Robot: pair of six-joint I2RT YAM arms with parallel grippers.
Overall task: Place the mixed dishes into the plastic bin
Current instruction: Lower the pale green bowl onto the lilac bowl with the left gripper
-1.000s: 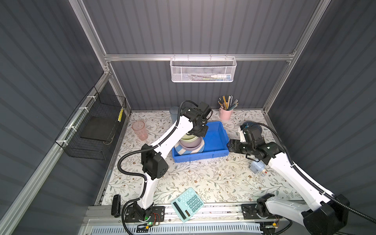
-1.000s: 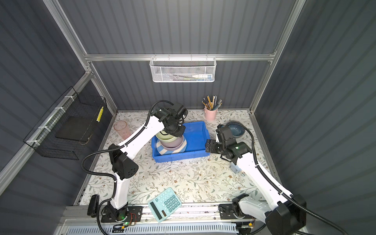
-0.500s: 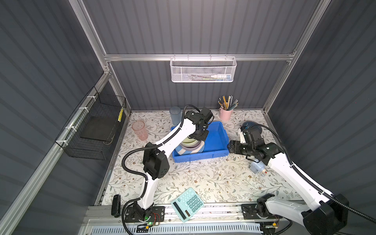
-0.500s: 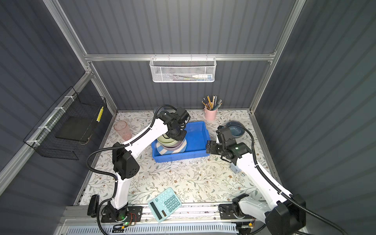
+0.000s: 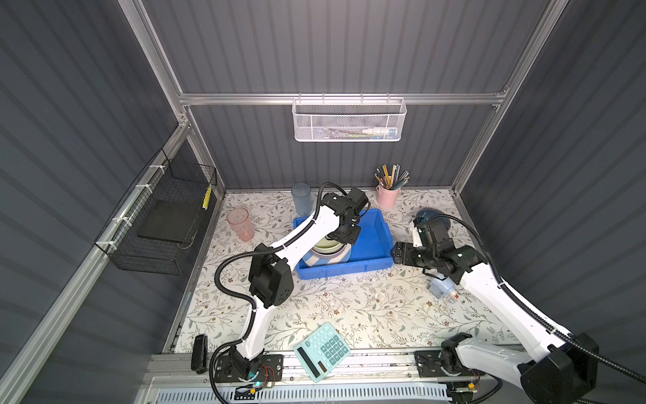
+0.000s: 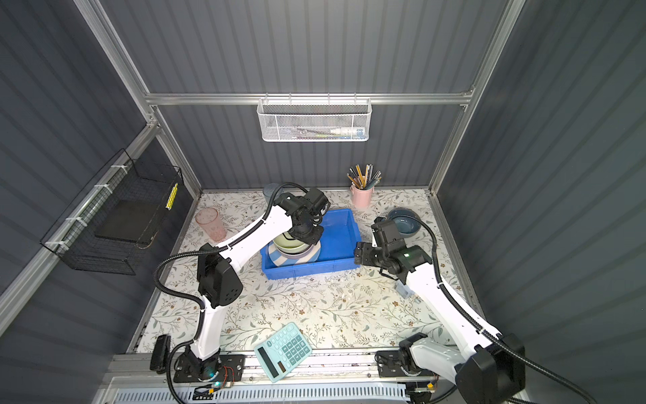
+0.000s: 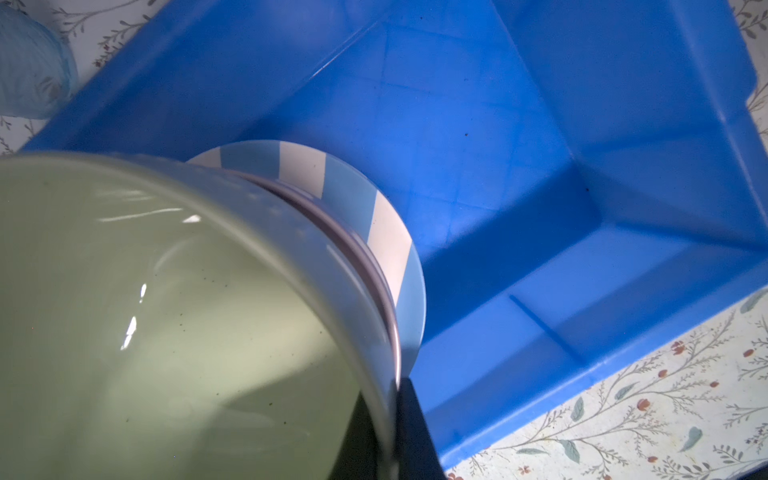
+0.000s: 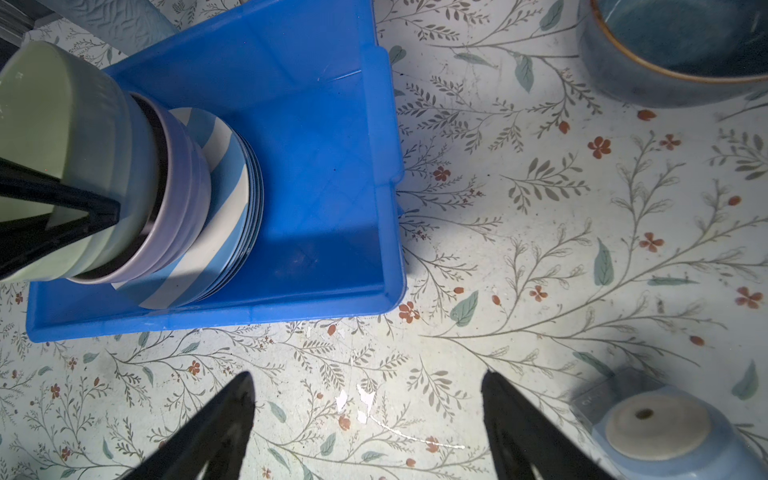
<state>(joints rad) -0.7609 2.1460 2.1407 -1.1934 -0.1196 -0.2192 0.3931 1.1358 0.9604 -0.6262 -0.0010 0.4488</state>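
Centre of both top views: left end effector clenched on pale-green bowl inside blue bin; right end effector released, just right of the bin

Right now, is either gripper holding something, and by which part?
The left gripper pinches the pale-green bowl by its rim, in the blue plastic bin. The right gripper is open and holds nothing.

In both top views the bright-blue plastic bin is sitting just past the middle, toward 12 o'clock. In its 8 o'clock corner a stack is resting: blue-white striped plate, pink bowl (looking lavender here), pale-green bowl on top. The dark-blue bowl is standing upright at the bin's 2 o'clock, the blue tumbler at 11 and the pink tumbler at 9.
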